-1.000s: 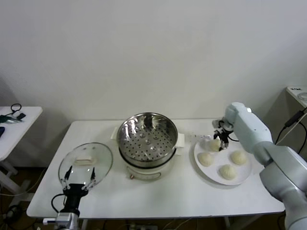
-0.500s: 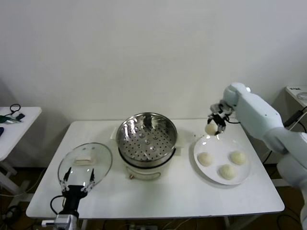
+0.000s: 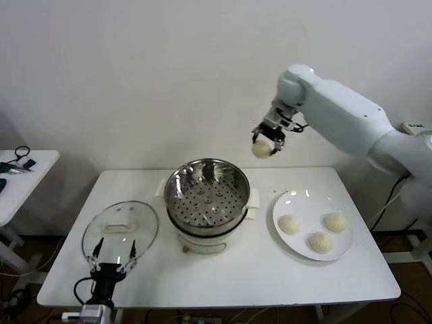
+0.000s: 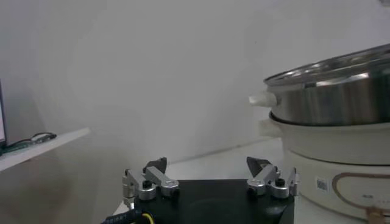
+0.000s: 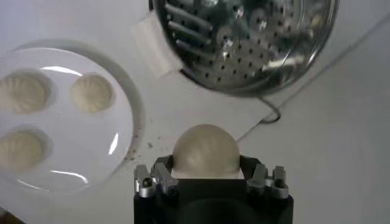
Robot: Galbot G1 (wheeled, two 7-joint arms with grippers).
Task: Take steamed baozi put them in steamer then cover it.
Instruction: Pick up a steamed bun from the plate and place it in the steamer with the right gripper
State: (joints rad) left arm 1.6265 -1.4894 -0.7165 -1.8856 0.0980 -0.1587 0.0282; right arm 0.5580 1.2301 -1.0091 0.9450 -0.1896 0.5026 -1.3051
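- The right hand [image 3: 267, 140] is high in the air, just past the steamer's [image 3: 207, 192] right side. It is holding one baozi [image 3: 261, 149].
- In the right wrist view, that bun [image 5: 205, 150] sits snug between the two fingers [image 5: 159, 177], and the steamer [image 5: 244, 42] is off to one side, not right under it.
- So I think the job now is to carry the bun over the middle of the steamer, then go down low before letting go. A drop from up high could make it bounce or roll out.
- A soft squeeze is best, because a bun like this can squash.
- Three more buns wait on the white plate [image 3: 297, 242], right of the steamer. Putting this one near an edge of the holey floor would leave room for them.
- The cover [image 3: 120, 231] lies flat on the surface [image 3: 256, 277], left of the steamer.
- The left hand [image 4: 209, 181] rests low near the front left edge, open and holding nothing.
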